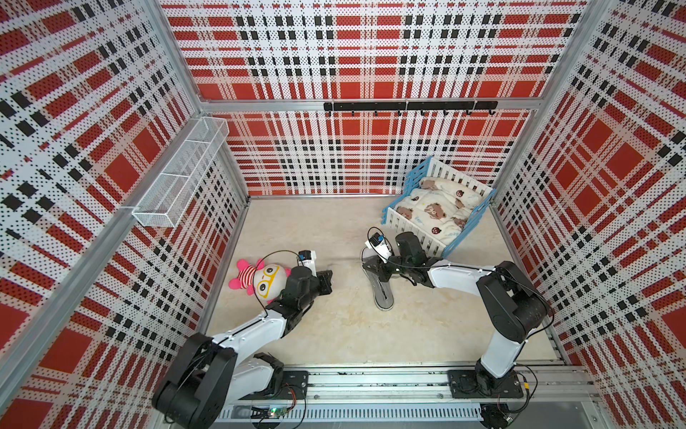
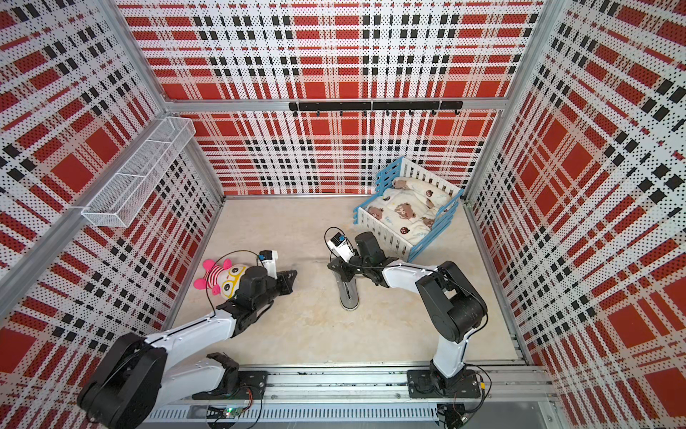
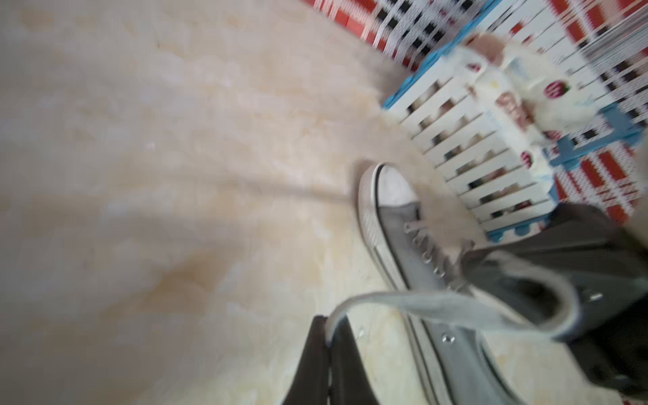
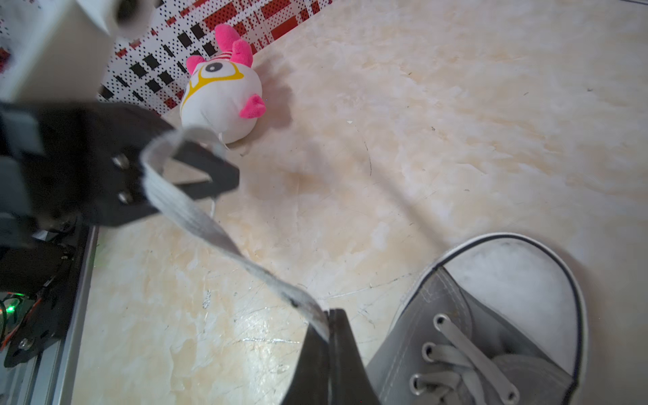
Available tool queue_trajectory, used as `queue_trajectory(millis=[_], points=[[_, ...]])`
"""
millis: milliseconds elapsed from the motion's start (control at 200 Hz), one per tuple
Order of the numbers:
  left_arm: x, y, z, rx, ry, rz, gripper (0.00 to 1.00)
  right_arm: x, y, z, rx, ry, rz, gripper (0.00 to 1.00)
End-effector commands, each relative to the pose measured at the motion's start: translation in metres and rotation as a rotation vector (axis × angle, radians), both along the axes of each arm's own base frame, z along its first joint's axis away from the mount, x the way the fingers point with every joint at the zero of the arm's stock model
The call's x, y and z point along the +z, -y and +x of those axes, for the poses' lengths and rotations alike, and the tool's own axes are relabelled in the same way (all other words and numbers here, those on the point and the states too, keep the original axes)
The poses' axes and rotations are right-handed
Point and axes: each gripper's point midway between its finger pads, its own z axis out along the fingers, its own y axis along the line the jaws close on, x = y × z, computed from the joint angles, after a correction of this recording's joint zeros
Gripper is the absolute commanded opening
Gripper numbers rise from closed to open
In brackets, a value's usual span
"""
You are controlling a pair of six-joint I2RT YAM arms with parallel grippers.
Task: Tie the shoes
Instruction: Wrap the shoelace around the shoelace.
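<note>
A grey canvas shoe (image 1: 384, 297) with a white toe cap lies mid-floor in both top views, heel toward the front rail; its toe end is under my right gripper (image 1: 368, 265). In the right wrist view my right gripper (image 4: 329, 315) is shut on a pale grey lace (image 4: 210, 228) beside the shoe (image 4: 491, 333). That lace rises and loops over my left gripper (image 4: 224, 179). In the left wrist view, which is blurred, my left gripper (image 3: 329, 324) is shut on a lace (image 3: 420, 303) that runs to a loop at the right gripper's body. My left gripper (image 1: 328, 279) hovers left of the shoe.
A pink-striped plush toy (image 1: 260, 278) lies by the left wall, behind my left arm. A blue and white doll bed (image 1: 438, 211) with bedding stands at the back right, close behind the shoe. A wire basket (image 1: 182, 174) hangs on the left wall.
</note>
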Motion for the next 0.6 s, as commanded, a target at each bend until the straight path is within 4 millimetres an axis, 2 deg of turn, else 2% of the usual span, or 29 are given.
queue_trajectory(millis=[0, 95, 331, 596], points=[[-0.002, 0.006, 0.006, 0.039, 0.035, -0.019, 0.09, 0.024, 0.005, 0.004, -0.014, 0.025, 0.067, 0.04], [-0.01, 0.012, 0.004, 0.021, 0.028, -0.01, 0.17, 0.023, 0.006, 0.005, -0.016, 0.018, 0.064, 0.06], [-0.008, 0.031, 0.0, -0.071, 0.07, 0.053, 0.41, 0.022, 0.011, 0.007, -0.024, 0.006, 0.059, 0.09], [0.037, 0.069, 0.007, -0.225, 0.287, 0.078, 0.61, 0.029, 0.012, 0.012, -0.027, -0.035, 0.104, 0.1]])
